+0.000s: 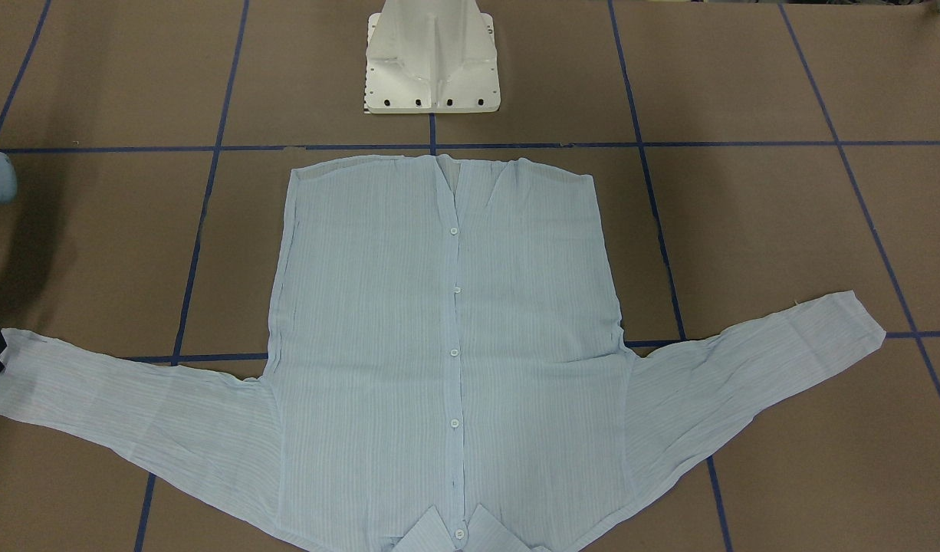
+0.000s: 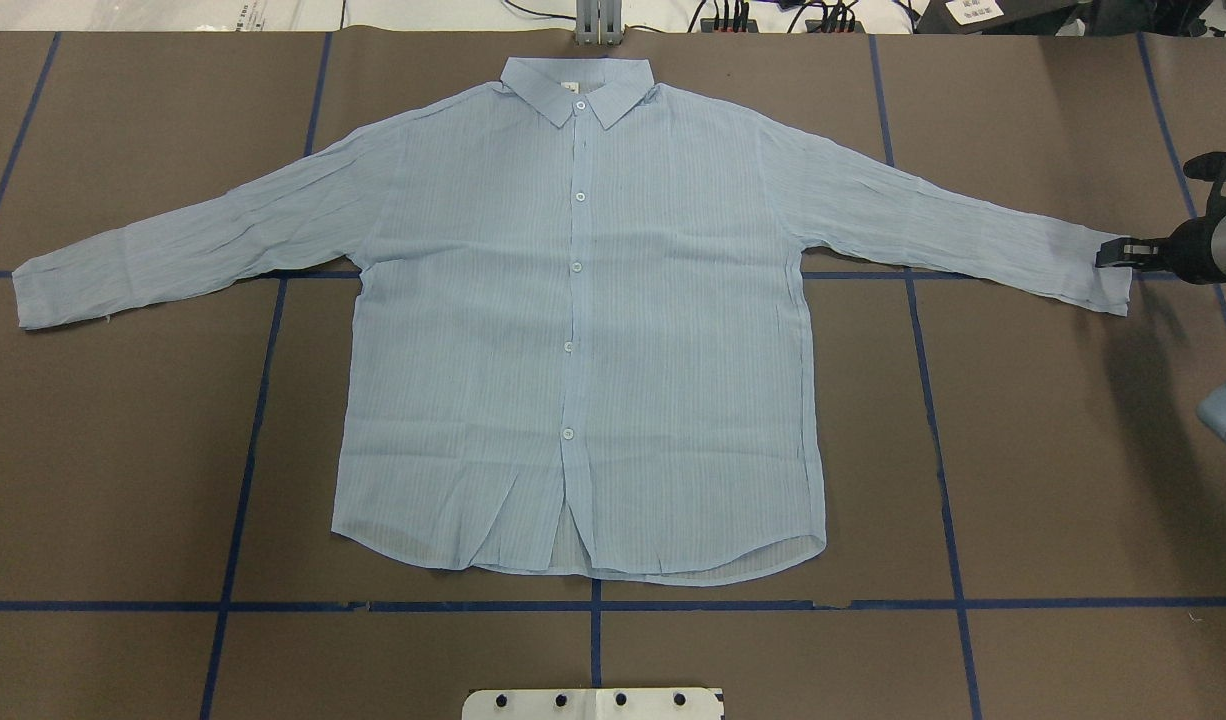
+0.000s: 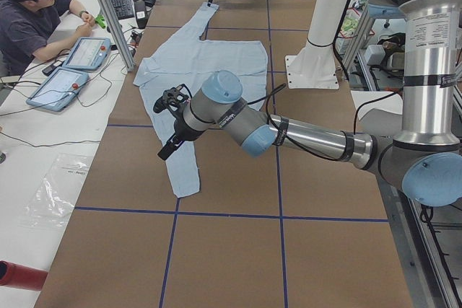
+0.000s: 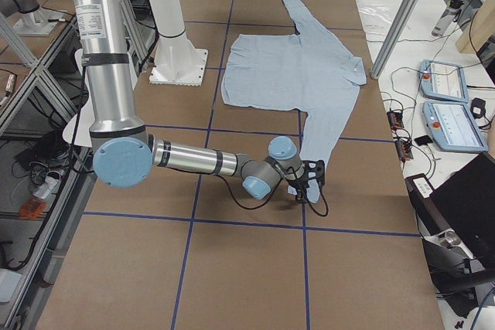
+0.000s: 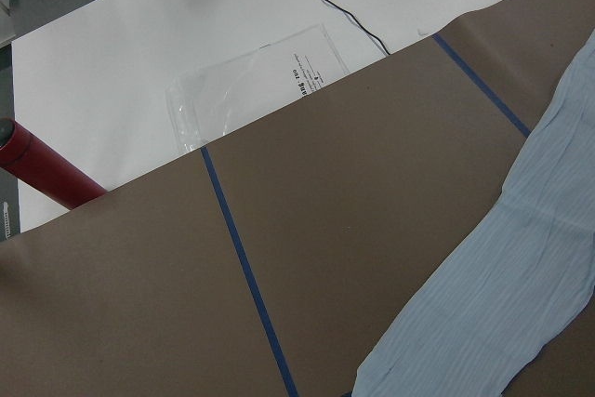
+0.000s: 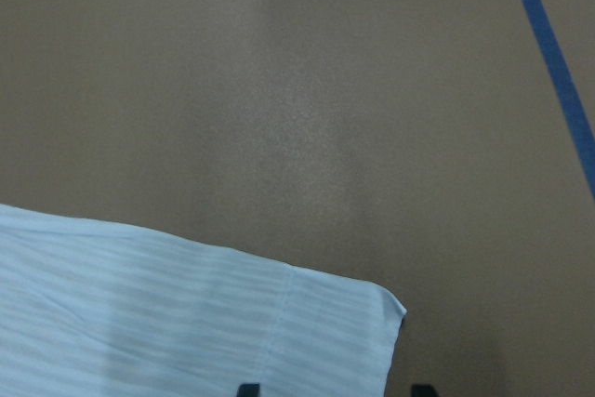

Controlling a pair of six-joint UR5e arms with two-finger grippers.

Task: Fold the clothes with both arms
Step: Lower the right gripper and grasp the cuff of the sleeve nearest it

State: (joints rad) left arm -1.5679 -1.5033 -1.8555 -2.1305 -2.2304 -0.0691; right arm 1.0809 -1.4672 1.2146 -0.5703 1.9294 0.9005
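The clothes are one pale-blue striped shirt [image 2: 583, 330], lying flat and face up on the brown table with both sleeves spread and the collar [image 2: 576, 88] at the far side. My right gripper [image 2: 1113, 255] sits low at the cuff of the right-hand sleeve [image 2: 1093, 280]. In the right wrist view its two fingertips [image 6: 246, 388] stand apart with the cuff corner [image 6: 372, 323] between them, and it is closing. My left gripper [image 3: 170, 124] hovers above the other sleeve [image 3: 184, 167], and I cannot tell whether it is open or shut. The left wrist view shows that sleeve [image 5: 493, 295].
The white pedestal base [image 1: 432, 61] stands at the robot's side of the table, just past the shirt hem. Blue tape lines [image 2: 933, 420] cross the brown surface. A person [image 3: 29, 19] sits beside tablets [image 4: 445, 83]. A red cylinder [image 5: 42, 169] and a plastic bag [image 5: 251, 90] lie past the far edge, toward the left.
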